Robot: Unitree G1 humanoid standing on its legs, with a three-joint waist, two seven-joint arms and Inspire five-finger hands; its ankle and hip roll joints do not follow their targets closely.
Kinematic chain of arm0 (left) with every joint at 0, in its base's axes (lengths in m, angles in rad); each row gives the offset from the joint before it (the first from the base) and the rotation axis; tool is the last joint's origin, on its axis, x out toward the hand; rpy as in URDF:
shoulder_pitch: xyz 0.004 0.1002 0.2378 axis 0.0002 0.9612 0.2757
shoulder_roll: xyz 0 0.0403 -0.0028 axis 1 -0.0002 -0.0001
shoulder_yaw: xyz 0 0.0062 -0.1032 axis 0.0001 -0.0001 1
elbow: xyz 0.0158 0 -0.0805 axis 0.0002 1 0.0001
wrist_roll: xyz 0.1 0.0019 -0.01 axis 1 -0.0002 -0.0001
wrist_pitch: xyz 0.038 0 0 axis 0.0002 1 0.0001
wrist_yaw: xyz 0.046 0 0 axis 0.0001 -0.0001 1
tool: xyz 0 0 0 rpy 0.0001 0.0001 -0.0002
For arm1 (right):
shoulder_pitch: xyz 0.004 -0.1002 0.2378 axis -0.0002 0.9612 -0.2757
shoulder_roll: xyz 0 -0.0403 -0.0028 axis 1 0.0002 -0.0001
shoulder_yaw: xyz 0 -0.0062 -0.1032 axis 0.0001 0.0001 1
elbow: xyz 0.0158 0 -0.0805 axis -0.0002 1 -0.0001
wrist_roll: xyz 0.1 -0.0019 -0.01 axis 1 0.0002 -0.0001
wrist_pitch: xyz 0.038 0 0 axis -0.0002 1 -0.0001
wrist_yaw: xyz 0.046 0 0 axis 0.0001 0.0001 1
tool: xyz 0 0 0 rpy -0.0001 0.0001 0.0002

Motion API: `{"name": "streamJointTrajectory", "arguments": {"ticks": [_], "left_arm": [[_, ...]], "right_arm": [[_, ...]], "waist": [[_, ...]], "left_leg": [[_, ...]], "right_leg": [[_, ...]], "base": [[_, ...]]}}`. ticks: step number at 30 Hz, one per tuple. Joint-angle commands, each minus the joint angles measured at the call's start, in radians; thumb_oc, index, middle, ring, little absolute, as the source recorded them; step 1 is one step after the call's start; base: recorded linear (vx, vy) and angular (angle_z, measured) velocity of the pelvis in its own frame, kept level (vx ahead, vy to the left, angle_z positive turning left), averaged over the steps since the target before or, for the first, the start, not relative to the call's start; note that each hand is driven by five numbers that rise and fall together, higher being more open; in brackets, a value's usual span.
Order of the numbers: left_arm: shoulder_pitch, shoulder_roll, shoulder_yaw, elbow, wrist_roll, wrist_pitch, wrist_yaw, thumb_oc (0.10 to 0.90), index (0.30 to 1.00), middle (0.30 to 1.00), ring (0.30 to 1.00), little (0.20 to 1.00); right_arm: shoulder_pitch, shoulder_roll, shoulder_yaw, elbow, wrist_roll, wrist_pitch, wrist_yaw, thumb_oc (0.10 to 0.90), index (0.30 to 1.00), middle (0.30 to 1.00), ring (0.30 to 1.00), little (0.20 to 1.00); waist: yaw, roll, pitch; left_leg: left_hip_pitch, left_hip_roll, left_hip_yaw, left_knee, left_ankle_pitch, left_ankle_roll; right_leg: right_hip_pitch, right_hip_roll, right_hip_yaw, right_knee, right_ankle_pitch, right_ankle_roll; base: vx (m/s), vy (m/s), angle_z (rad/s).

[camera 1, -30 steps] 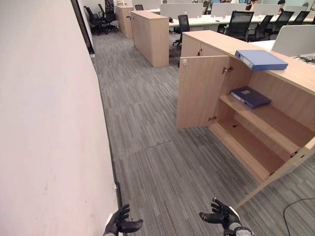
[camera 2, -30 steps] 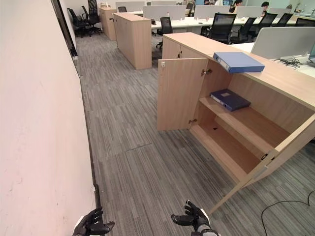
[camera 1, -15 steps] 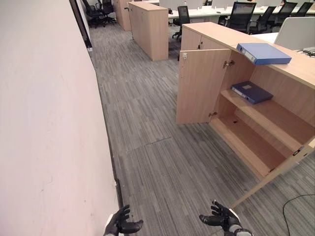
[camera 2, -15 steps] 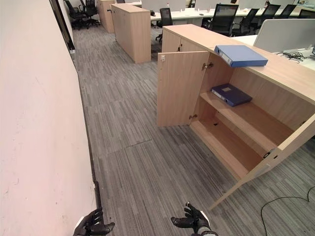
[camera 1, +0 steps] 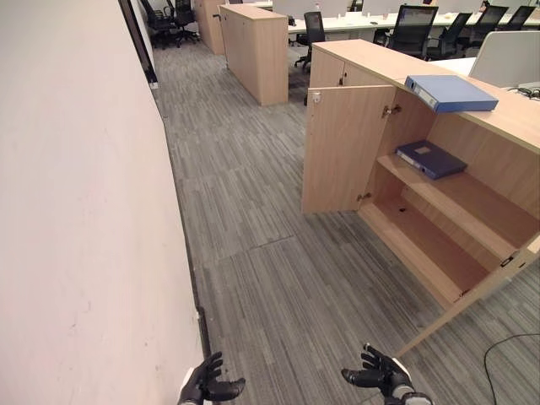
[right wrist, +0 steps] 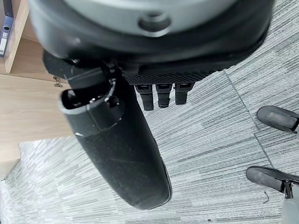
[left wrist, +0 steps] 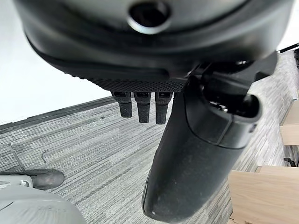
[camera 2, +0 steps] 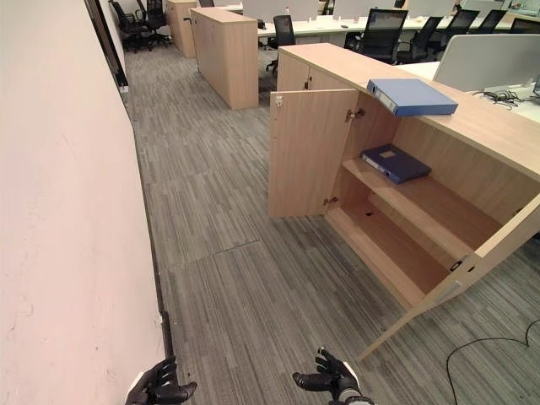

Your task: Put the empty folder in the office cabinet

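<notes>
While both hands hang low over the carpet, the left hand [camera 1: 205, 385] and right hand [camera 1: 381, 374] keep their fingers relaxed and hold nothing. Further right, the cabinet [camera 1: 472, 135] stands with its door [camera 1: 346, 152] open; one blue folder [camera 1: 450, 91] lies flat on the worktop, another [camera 1: 429, 158] on the upper shelf. Probably light, stiff and smooth-skinned, the top folder is best pinched at the spine. No writing is legible.
</notes>
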Motion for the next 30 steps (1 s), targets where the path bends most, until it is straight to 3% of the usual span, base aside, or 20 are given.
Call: {"name": "streamJointTrajectory", "arguments": {"ticks": [1,7,9,11,13,14,15,16,18,21,22,23,24,25,27,30], "left_arm": [[-0.103,0.03,-0.025,-0.001,-0.012,-0.055,-0.009,0.8,0.9,0.9,0.9,0.9],[-0.122,0.025,-0.031,0.022,-0.026,-0.052,-0.011,0.8,0.9,0.9,0.9,0.9],[-0.157,0.018,-0.043,0.03,-0.043,-0.049,-0.01,0.8,0.9,0.9,0.9,0.9],[-0.161,0.02,-0.042,0.035,-0.048,-0.049,-0.01,0.8,0.9,0.9,0.9,0.9],[-0.166,0.028,-0.037,0.033,-0.061,-0.047,-0.013,0.8,0.9,0.9,0.9,0.9],[-0.168,0.034,-0.037,0.012,-0.074,-0.047,-0.018,0.8,0.9,0.9,0.9,0.9],[-0.168,0.034,-0.037,0.012,-0.074,-0.047,-0.018,0.8,0.9,0.9,0.9,0.9],[-0.181,0.043,-0.035,0.001,-0.078,-0.044,-0.017,0.8,0.9,0.9,0.9,0.9],[-0.186,0.044,-0.036,0.005,-0.084,-0.045,-0.016,0.8,0.9,0.9,0.9,0.9],[-0.18,0.051,-0.034,-0.009,-0.088,-0.04,-0.02,0.8,0.9,0.9,0.9,0.9],[-0.174,0.061,-0.032,-0.017,-0.088,-0.034,-0.019,0.8,0.9,0.9,0.9,0.9],[-0.174,0.061,-0.032,-0.017,-0.088,-0.034,-0.019,0.8,0.9,0.9,0.9,0.9],[-0.178,0.071,-0.024,-0.008,-0.091,-0.035,-0.014,0.8,0.9,0.9,0.9,0.9],[-0.179,0.071,-0.023,-0.008,-0.091,-0.035,-0.014,0.8,0.9,0.9,0.9,0.9],[-0.183,0.09,0.005,0.017,-0.097,-0.039,-0.006,0.8,0.9,0.9,0.9,0.9],[-0.177,0.102,0.025,0.033,-0.097,-0.037,-0.005,0.8,0.9,0.9,0.9,0.9]], "right_arm": [[-0.083,-0.061,0.022,-0.015,0.021,-0.047,0.001,0.8,0.9,0.9,0.9,0.9],[-0.072,-0.065,0.008,0.007,0.024,-0.043,-0.003,0.8,0.9,0.9,0.9,0.9],[-0.073,-0.074,-0.02,0.02,0.048,-0.045,-0.013,0.8,0.9,0.9,0.9,0.9],[-0.081,-0.074,-0.012,0.027,0.049,-0.046,-0.01,0.8,0.9,0.9,0.9,0.9],[-0.099,-0.071,-0.004,0.036,0.056,-0.048,-0.008,0.8,0.9,0.9,0.9,0.9],[-0.106,-0.078,-0.002,0.029,0.058,-0.052,-0.008,0.8,0.9,0.9,0.9,0.9],[-0.106,-0.078,-0.002,0.029,0.058,-0.052,-0.008,0.8,0.9,0.9,0.9,0.9],[-0.126,-0.082,-0.001,0.035,0.059,-0.05,-0.012,0.8,0.9,0.9,0.9,0.9],[-0.13,-0.078,-0.002,0.048,0.064,-0.047,-0.014,0.8,0.9,0.9,0.9,0.9],[-0.132,-0.069,0.0,0.054,0.065,-0.044,-0.015,0.8,0.9,0.9,0.9,0.9],[-0.141,-0.063,0.007,0.055,0.06,-0.045,-0.018,0.8,0.9,0.9,0.9,0.9],[-0.141,-0.063,0.007,0.056,0.06,-0.045,-0.018,0.8,0.9,0.9,0.9,0.9],[-0.157,-0.056,0.011,0.064,0.061,-0.047,-0.021,0.8,0.9,0.9,0.9,0.9],[-0.157,-0.056,0.011,0.064,0.061,-0.047,-0.021,0.8,0.9,0.9,0.9,0.9],[-0.181,-0.043,0.016,0.08,0.064,-0.048,-0.026,0.8,0.9,0.9,0.9,0.9],[-0.192,-0.029,0.021,0.088,0.061,-0.048,-0.026,0.8,0.9,0.9,0.9,0.9]], "waist": [[-0.005,-0.024,-0.015],[-0.014,-0.021,-0.004],[-0.025,-0.018,0.015],[-0.028,-0.023,0.021],[-0.024,-0.033,0.046],[-0.021,-0.032,0.07],[-0.021,-0.031,0.07],[-0.013,-0.036,0.109],[-0.009,-0.036,0.118],[0.013,-0.058,0.12],[0.043,-0.059,0.127],[0.043,-0.06,0.128],[0.059,-0.052,0.128],[0.059,-0.054,0.13],[0.087,-0.059,0.137],[0.11,-0.069,0.136]], "left_leg": [[-0.042,0.042,-0.13,0.007,-0.059,-0.067],[-0.063,0.046,-0.149,0.013,-0.053,-0.074],[-0.111,0.046,-0.183,0.022,-0.038,-0.094],[-0.128,0.052,-0.189,0.064,-0.055,-0.099],[-0.174,0.061,-0.176,0.19,-0.101,-0.115],[-0.227,0.063,-0.153,0.29,-0.092,-0.131],[-0.231,0.063,-0.154,0.297,-0.096,-0.131],[-0.342,0.088,-0.099,0.536,0.006,-0.141],[-0.374,0.112,-0.072,0.552,0.021,-0.134],[-0.428,0.127,-0.033,0.457,-0.019,-0.121],[-0.455,0.111,-0.065,0.305,0.05,-0.115],[-0.452,0.111,-0.064,0.302,0.051,-0.115],[-0.472,0.111,-0.109,0.164,0.078,-0.116],[-0.469,0.11,-0.108,0.16,0.08,-0.116],[-0.514,0.125,-0.123,0.036,0.099,-0.115],[-0.536,0.133,-0.117,0.008,0.104,-0.112]], "right_leg": [[-0.002,-0.062,-0.002,0.006,-0.092,0.06],[-0.013,-0.052,0.003,0.006,-0.099,0.049],[-0.029,-0.046,-0.036,0.007,-0.107,0.036],[-0.032,-0.041,-0.029,0.011,-0.114,0.029],[-0.041,-0.03,0.007,0.031,-0.132,0.014],[-0.04,-0.02,0.017,0.038,-0.146,-0.002],[-0.041,-0.019,0.017,0.039,-0.146,-0.002],[-0.013,0.0,0.016,0.055,-0.166,-0.03],[-0.001,0.011,0.011,0.058,-0.179,-0.035],[0.042,0.031,0.021,0.06,-0.217,-0.032],[0.055,0.05,0.038,0.086,-0.244,-0.032],[0.057,0.049,0.039,0.086,-0.244,-0.032],[0.062,0.072,0.06,0.122,-0.279,-0.032],[0.062,0.07,0.06,0.124,-0.281,-0.032],[0.084,0.102,0.1,0.167,-0.339,-0.034],[0.101,0.115,0.126,0.193,-0.378,-0.033]], "base": [[-0.01,-0.019,0.03],[0.01,-0.044,0.15],[-0.03,-0.153,0.45],[0.03,-0.147,0.71],[0.0,-0.145,0.04],[-0.02,-0.105,-0.35],[0.05,-0.173,-0.31],[0.07,-0.118,-0.26],[0.15,-0.127,-0.02],[0.31,-0.049,-0.15],[0.26,0.044,0.03],[0.36,0.103,0.02],[0.19,0.054,-0.09],[0.3,0.076,-0.21],[0.31,0.08,-0.41],[0.29,0.109,-0.72]]}}
